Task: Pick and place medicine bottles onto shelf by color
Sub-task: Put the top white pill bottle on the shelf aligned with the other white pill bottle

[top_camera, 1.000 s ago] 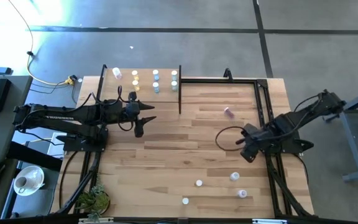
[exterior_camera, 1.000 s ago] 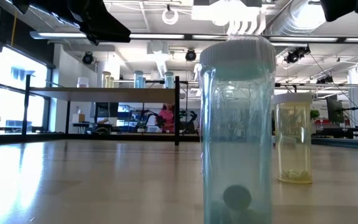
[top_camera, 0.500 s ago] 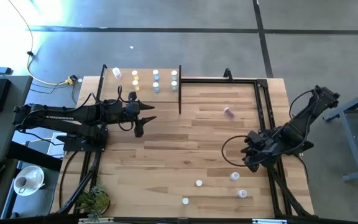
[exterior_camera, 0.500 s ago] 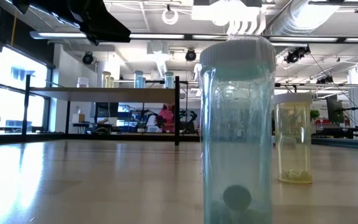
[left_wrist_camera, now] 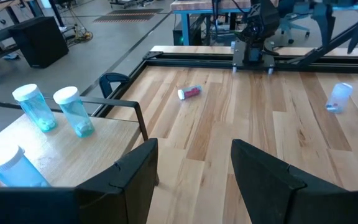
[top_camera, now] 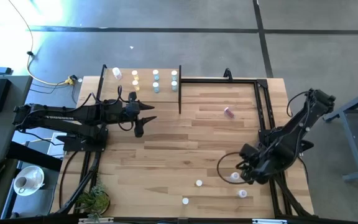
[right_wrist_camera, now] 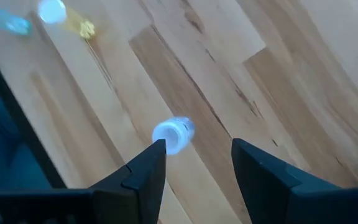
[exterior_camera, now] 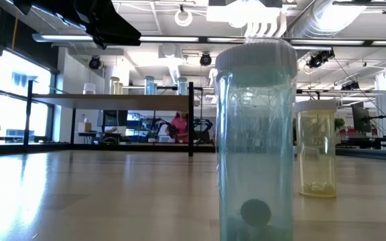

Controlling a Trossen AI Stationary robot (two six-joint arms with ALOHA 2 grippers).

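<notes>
your right gripper (top_camera: pixel 246 174) has come down from mid-worktop toward the near right corner over the last second and now hangs just above a blue bottle (top_camera: pixel 234 177) that stands there. in the right wrist view that bottle (right_wrist_camera: pixel 173 135) sits just ahead of the jaws, nearer one tip than centred. the jaws are part open and hold nothing. to my eye the reach is almost done, and a small sideways shift looks needed before closing.

the shelf (top_camera: pixel 126 93) is at the far left of the worktop (top_camera: pixel 185 143), already carrying rows of bottles. your left gripper (top_camera: pixel 139 118) waits just beside the shelf's near edge, jaws part open and empty.

three more upright bottles stand near the target: one (top_camera: pixel 242 193) close on its near side, and two (top_camera: pixel 199 183) (top_camera: pixel 185 200) farther toward the shelf's side. a pink bottle (top_camera: pixel 229 112) lies on its side, well apart, right of the shelf. the close neighbour is the one i'd watch, since a wide approach could knock it over. the shelf post (top_camera: pixel 179 87) stands in the path for delivery.
</notes>
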